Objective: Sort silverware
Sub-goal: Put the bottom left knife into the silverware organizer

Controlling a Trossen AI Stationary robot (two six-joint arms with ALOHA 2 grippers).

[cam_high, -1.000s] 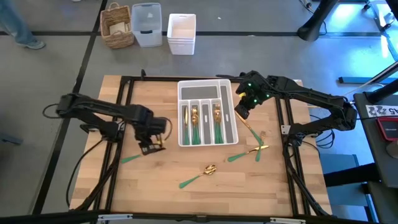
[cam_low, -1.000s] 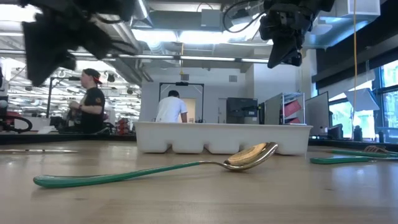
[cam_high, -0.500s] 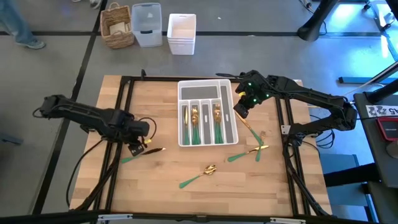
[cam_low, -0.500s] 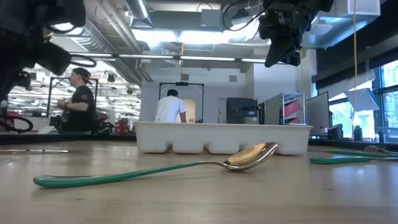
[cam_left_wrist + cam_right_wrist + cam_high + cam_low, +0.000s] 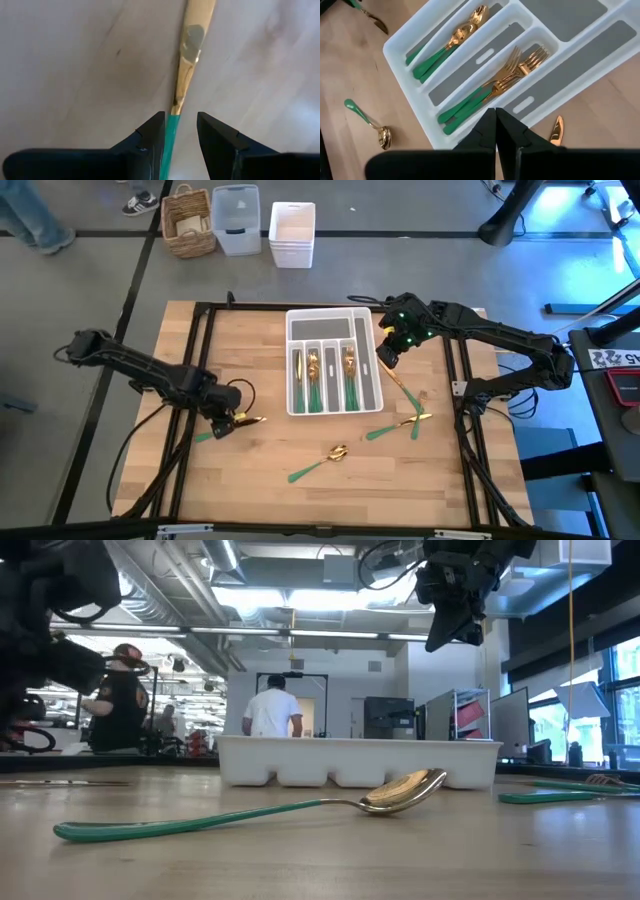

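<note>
The left gripper (image 5: pixel 177 132) sat low on the wood table (image 5: pixel 250 480), fingers (image 5: pixel 150 135) part-open astride the slim green handle of a gold-headed knife (image 5: pixel 187 60), apparently lined up to pinch it. Beyond, spoons (image 5: pixel 455 37) and forks (image 5: pixel 512 67) lay grouped in the white plastic tray (image 5: pixel 485 52). The right gripper (image 5: pixel 496 131) hung shut and empty over its edge.

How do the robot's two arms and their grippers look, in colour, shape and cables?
Both arms are black, slim and jointed, with thin black cables looping beside them. The left gripper has two matte black fingers with angular, faceted tips. The right gripper has the same black fingers, and green lights glow on its wrist. No markings are legible.
</note>
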